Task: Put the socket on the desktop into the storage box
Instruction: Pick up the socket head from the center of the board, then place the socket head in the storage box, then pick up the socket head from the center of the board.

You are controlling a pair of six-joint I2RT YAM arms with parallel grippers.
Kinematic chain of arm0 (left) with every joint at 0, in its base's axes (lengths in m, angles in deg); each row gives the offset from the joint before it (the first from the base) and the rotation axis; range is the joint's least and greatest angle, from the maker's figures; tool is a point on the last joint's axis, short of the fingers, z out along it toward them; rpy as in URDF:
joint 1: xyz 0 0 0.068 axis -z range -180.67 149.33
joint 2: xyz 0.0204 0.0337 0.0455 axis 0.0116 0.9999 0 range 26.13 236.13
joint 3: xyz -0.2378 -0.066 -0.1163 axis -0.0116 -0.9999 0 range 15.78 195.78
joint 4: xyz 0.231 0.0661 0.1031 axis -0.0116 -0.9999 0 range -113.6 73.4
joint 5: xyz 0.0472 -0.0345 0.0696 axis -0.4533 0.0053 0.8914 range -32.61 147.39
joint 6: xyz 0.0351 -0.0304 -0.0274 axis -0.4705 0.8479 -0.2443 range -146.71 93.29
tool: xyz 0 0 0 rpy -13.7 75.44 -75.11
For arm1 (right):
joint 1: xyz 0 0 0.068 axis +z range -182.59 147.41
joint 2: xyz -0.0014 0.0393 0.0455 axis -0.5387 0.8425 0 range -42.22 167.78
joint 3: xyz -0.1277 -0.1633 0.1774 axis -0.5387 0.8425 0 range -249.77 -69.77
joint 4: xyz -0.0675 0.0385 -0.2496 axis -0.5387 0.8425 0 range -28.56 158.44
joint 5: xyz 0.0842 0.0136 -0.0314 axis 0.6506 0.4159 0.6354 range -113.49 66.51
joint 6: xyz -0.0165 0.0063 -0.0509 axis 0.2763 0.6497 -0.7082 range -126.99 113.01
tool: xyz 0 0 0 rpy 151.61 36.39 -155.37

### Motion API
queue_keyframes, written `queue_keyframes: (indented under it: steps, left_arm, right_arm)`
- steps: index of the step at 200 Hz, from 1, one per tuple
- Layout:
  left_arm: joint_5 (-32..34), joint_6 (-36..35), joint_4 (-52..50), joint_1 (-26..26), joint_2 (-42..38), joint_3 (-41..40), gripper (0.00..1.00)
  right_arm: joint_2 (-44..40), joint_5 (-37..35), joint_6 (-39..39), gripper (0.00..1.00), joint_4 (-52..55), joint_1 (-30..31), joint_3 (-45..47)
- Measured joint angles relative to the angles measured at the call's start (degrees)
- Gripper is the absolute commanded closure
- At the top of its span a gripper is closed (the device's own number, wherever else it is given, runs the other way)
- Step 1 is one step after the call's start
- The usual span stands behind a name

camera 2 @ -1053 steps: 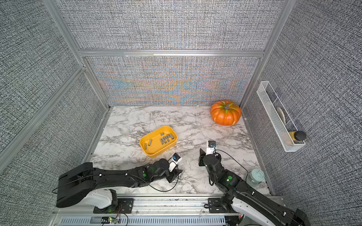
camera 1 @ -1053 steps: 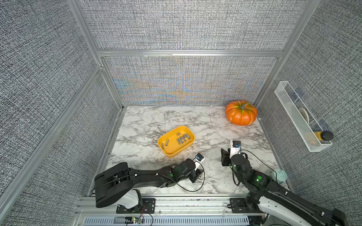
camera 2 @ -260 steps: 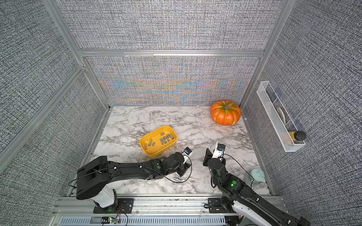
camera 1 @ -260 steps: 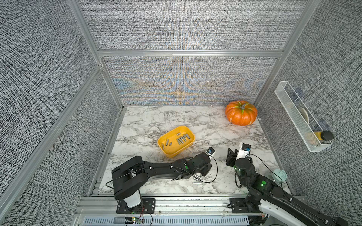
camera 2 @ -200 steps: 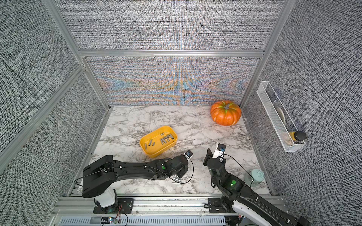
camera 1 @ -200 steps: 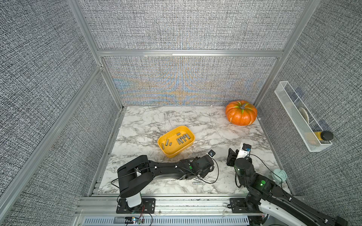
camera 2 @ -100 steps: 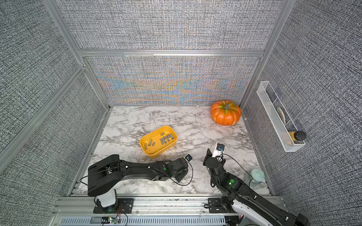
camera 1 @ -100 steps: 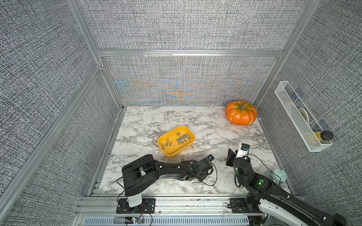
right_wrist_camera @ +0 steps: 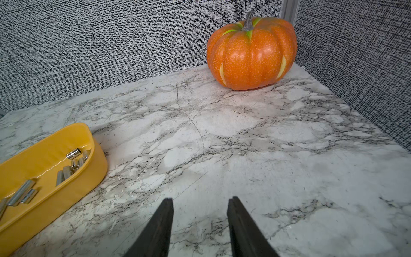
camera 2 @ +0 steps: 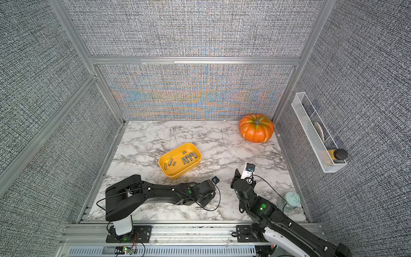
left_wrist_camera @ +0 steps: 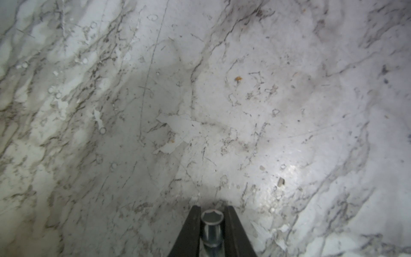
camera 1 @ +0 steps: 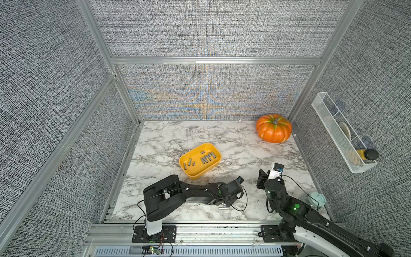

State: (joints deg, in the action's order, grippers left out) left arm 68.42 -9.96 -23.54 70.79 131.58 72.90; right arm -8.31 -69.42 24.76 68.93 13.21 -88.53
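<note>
**Left gripper clamped on socket at front of desktop; right gripper idle**

Desktop (camera 1: 169, 138): white marble pattern, grey fabric walls on three sides, aluminium rail at the front.

Left arm (camera 1: 178, 195): black, stretched low across the front of the desktop, reaching toward the right arm's side.

Right arm (camera 1: 289, 207): comes in from the front corner, wrist raised over the desktop.

Wire basket (camera 1: 340, 138): white mesh, on the side wall, off the desktop. It holds a yellow bottle with a black cap (camera 1: 367, 154).

Pumpkin (camera 1: 274, 129): orange, upright, in the back corner on the right arm's side.

Storage box (camera 1: 195, 175): yellow-orange tub near the desktop's middle, well apart from the pumpkin and just behind the left arm. The right wrist view shows its outer wall (right_wrist_camera: 73, 189).

Teal cup (camera 1: 317, 198): at the desktop edge beside the right arm.

Right gripper (right_wrist_camera: 200, 199): fingers apart, nothing between them, above bare desktop.

Left gripper (left_wrist_camera: 212, 208): both fingers pressed against the sides of the socket (left_wrist_camera: 212, 224), tips down at the desktop surface.

Sockets in the box (camera 1: 208, 159): several small metal ones lying loose on its floor.

Socket: outside the box, near the front rail. Its open hex end faces the wrist camera, and in both top views it shows right at the left gripper's tip (camera 1: 223, 208).
</note>
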Motion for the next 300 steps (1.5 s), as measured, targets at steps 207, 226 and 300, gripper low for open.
queue_keyframes:
  steps: [207, 226, 300]
  left_arm:
    - [4.02, 6.91, 5.97, -31.54, -17.68, -9.16, 0.68]
    - [4.33, 7.30, 6.03, -31.87, -17.94, -9.33, 0.55]
    - [3.58, 8.35, 7.17, -25.81, -36.22, -16.83, 0.40]
  right_arm:
    - [15.21, 18.40, -4.92, 0.54, -5.18, -0.04, -3.89]
    - [17.16, 20.35, -5.68, 0.54, -5.62, -0.02, -4.48]
    - [18.36, 25.88, -5.09, 0.55, -3.72, 0.04, -7.67]
